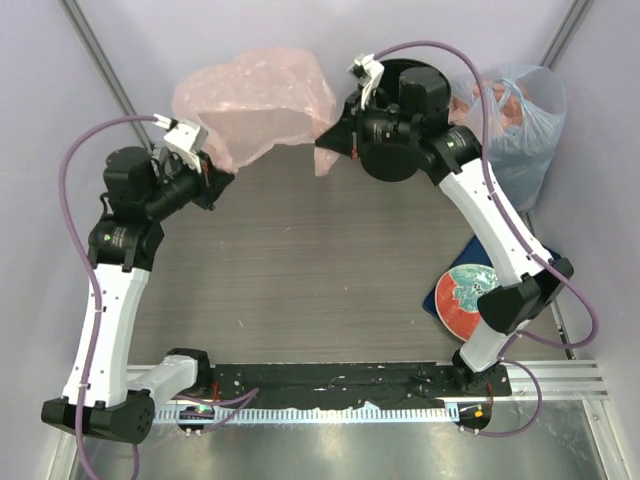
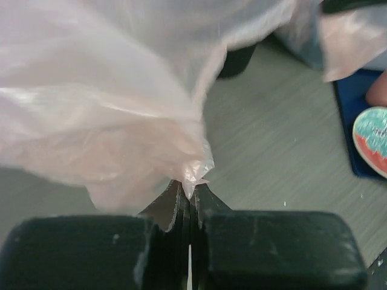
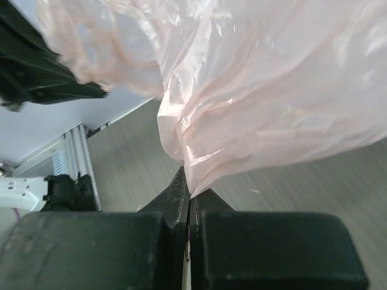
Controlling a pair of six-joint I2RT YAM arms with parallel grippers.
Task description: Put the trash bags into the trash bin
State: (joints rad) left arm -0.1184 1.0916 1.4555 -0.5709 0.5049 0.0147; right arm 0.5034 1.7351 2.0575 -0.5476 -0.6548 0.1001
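So both grippers are pinching the pink trash bag (image 1: 255, 100): the left gripper (image 2: 189, 196) has its jaws pressed together on one bit of crinkly edge, the right gripper (image 3: 188, 190) on another. The bag hangs spread left-to-right between them over the far side of the table (image 1: 300, 260). Looks like the black trash bin (image 1: 428, 82) sits just right of the bag, mostly hidden under the right wrist, so I'd say the bag needs to go rightward and the right arm's way nearer.
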